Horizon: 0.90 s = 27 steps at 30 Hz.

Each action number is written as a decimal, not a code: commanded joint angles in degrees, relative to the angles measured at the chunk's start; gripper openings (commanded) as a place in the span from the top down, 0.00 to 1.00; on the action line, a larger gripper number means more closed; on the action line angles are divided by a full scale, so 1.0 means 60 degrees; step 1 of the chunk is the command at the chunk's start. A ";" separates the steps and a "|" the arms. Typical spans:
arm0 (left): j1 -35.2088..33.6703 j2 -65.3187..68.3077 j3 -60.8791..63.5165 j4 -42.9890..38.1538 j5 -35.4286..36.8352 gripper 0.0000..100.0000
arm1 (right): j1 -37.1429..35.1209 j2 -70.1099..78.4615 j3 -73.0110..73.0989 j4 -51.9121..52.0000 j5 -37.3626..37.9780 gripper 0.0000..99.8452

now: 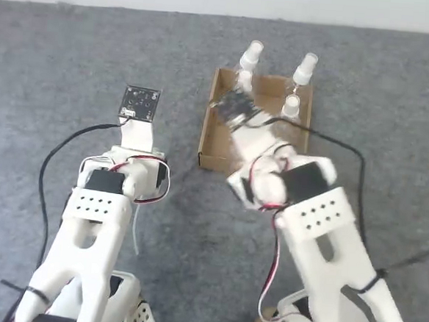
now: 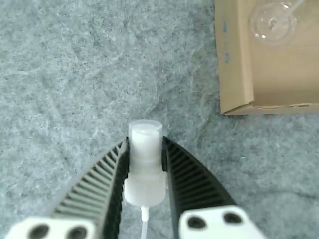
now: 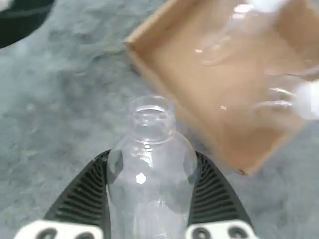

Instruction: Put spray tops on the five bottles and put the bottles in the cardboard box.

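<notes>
Brown cardboard box [image 2: 234,59], white spray top [image 2: 145,159], clear bottle [image 3: 149,169]

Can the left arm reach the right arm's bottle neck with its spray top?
Probably yes: the right gripper's clear plastic bottle has an open neck, and only grey carpet separates it from the left gripper's white spray top.

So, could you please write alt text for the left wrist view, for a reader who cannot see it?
The left tool is shut on a white spray top, whose thin tube points back toward the camera, above grey carpet. Farther off is a corner of the cardboard box, with a clear bottle inside.
</notes>
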 commanded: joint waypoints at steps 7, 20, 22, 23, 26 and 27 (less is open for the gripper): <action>-0.0059 -0.0147 -0.0872 0.0308 0.0117 0.99 | -0.0842 -0.0535 0.1934 -0.2396 -0.0103 0.99; -0.0059 -0.0147 -0.5370 0.2769 0.1275 0.99 | -0.0842 -0.0549 0.4088 -0.4930 -0.0396 0.99; -0.0029 -0.0147 -0.6015 0.3092 0.1407 0.99 | -0.0857 -0.0549 0.4234 -0.5150 -0.0703 0.99; -0.0029 -0.0147 -0.6293 0.3238 0.1407 0.99 | -0.0916 -0.0549 0.4293 -0.5223 -0.0791 0.99; -0.0015 -0.0161 -0.6835 0.3619 0.1421 0.99 | -0.1282 -0.0549 0.4322 -0.5253 -0.0791 0.99; -0.0015 -0.0293 -0.6894 0.3736 0.1495 0.99 | -0.1429 -0.0549 0.4322 -0.5253 -0.0791 0.99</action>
